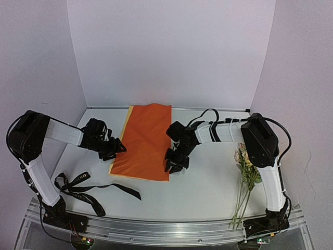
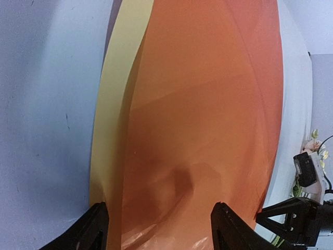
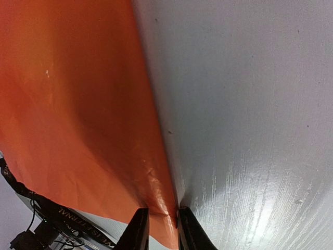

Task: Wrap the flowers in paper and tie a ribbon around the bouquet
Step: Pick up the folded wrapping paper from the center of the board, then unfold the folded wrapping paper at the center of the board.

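Centrally, paper (image 1: 145, 138) lay flat. Right gripper (image 3: 163, 225) stood part open at its lower right edge; left gripper (image 2: 158, 221) stood open at left edge, holding nothing. Risk: single-sided pull could skew or tear sheet.

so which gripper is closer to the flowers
Right. The right gripper rests at the paper's edge on the side toward the flowers; the left gripper is across the paper, farther away.

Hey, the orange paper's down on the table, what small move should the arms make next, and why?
Probably lift the right claw clear. The paper lies spread, orange side up; the left claw stands open at its left edge, and the right claw part open at its right edge, pinching nothing. The flowers wait beside the right arm.
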Tool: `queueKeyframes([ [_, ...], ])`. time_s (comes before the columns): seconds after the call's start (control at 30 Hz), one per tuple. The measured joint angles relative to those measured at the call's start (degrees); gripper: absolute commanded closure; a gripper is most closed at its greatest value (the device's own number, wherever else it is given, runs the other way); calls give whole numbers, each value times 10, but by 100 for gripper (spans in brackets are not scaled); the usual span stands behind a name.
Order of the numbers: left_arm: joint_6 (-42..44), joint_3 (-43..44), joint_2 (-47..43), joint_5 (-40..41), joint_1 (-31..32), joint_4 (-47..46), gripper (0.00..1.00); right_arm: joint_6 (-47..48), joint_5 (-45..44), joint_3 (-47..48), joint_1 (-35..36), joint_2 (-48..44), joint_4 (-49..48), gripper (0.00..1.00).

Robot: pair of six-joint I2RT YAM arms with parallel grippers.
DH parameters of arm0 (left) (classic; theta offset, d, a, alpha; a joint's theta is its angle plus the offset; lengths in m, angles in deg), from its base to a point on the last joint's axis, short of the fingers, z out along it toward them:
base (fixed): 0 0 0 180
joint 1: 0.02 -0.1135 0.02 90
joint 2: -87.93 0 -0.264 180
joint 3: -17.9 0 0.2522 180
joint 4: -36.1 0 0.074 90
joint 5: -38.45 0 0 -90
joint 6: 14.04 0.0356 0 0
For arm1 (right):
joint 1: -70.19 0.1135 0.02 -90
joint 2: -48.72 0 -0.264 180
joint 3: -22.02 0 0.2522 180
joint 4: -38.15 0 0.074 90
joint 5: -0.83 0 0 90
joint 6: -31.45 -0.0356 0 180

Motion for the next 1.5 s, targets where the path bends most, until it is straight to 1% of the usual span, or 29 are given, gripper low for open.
queueKeyframes([
  [0.17, -8, 1, 12, -19, 0, -15, 55, 0, 6, 2, 0, 2, -2, 78],
  [0.27, -14, 1, 11, -21, 0, -6, 61, 0, 10, 7, 0, 6, -3, 78],
  [0.47, -9, 17, -17, -20, 0, 35, 92, -1, 16, 17, 0, 13, -3, 78],
  [0.5, -8, 21, -22, -21, 0, 39, 96, -2, 18, 19, 0, 15, -4, 79],
  [0.57, -7, 27, -35, -22, 0, 48, 100, -3, 21, 26, 0, 19, -4, 80],
  [0.73, -1, 57, -85, -13, 0, 93, 100, -14, 37, 62, 1, 44, -3, 80],
  [0.8, 3, 80, -106, -8, 0, 116, 100, -25, 50, 88, 4, 61, -6, 74],
  [0.93, 17, 160, -133, -8, 0, 162, 100, -56, 76, 134, 17, 92, -32, 63],
  [1.0, 31, 214, -135, -13, 1, 190, 100, -72, 89, 158, 26, 106, -52, 56],
  [1.03, 37, 242, -133, -18, 4, 200, 100, -78, 95, 165, 30, 108, -63, 51],
  [1.13, 62, 329, -116, -27, 19, 237, 100, -89, 105, 160, 38, 100, -91, 42],
  [1.23, 92, 412, -71, -33, 58, 263, 100, -82, 103, 93, 37, 54, -111, 36],
  [1.33, 121, 464, -13, -49, 104, 289, 100, -74, 85, -31, 15, -42, -117, 30],
  [1.43, 142, 480, 47, -68, 143, 313, 100, -58, 41, -173, -29, -174, -120, 24],
  [1.5, 152, 482, 82, -77, 165, 328, 100, -42, 3, -247, -62, -263, -112, 20],
])
